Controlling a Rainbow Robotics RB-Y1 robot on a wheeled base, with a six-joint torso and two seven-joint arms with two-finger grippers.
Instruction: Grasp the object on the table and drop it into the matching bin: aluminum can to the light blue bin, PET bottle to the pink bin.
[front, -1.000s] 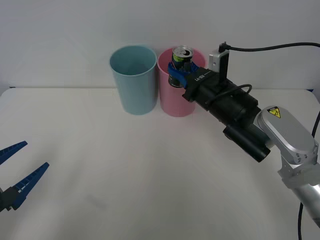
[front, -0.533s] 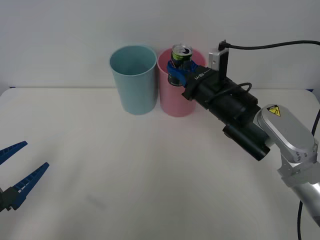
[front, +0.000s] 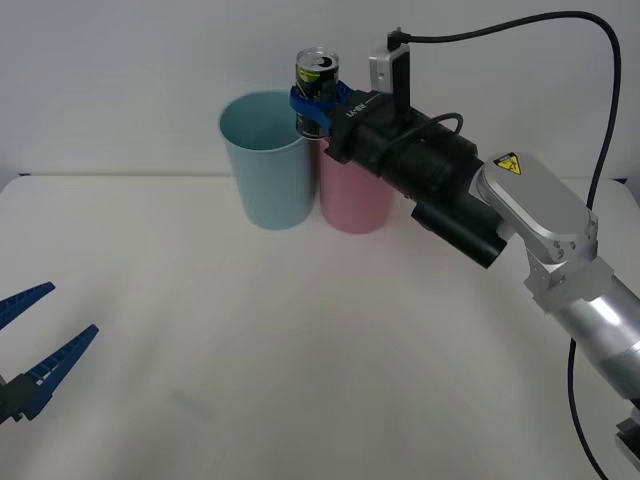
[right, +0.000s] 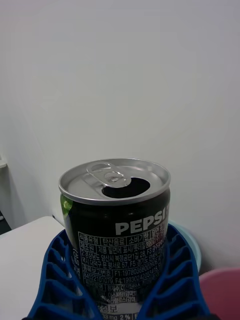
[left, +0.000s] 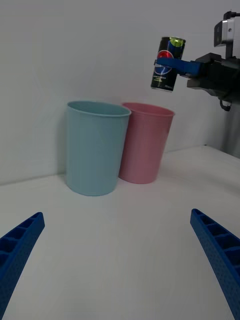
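A: Since the earlier frames the right gripper (front: 316, 103) has lifted the aluminum can (front: 316, 85) and carried it toward nine o'clock. It was over the pink bin (front: 354, 195); in the front view it now sits above the seam between that bin and the light blue bin (front: 267, 160).

B: How is it held?

A: The blue ribbed fingers (right: 55, 280) pinch the can's dark body from both sides, low enough that the silver top and pull tab stand clear. In the right wrist view the can (right: 116, 220) is upright with the tab opening already punched, so keeping it level makes sense if anything is left inside.

B: Is it over the right bin yet?

A: Not quite, I'd judge. From the left wrist view the can (left: 167, 63) hangs well above the pink rim (left: 148, 108) rather than the blue one (left: 98, 107); the views disagree, so the true spot is probably near the shared edge. It likely needs more travel toward nine o'clock before release.

B: Why so high?

A: Presumably to clear both rims, since the bins stand touching on the table (front: 300, 330).

B: And the other arm?

A: The left gripper (front: 40, 350) waits at eight o'clock, well above the table, its fingers (left: 20, 240) spread wide and holding nothing.
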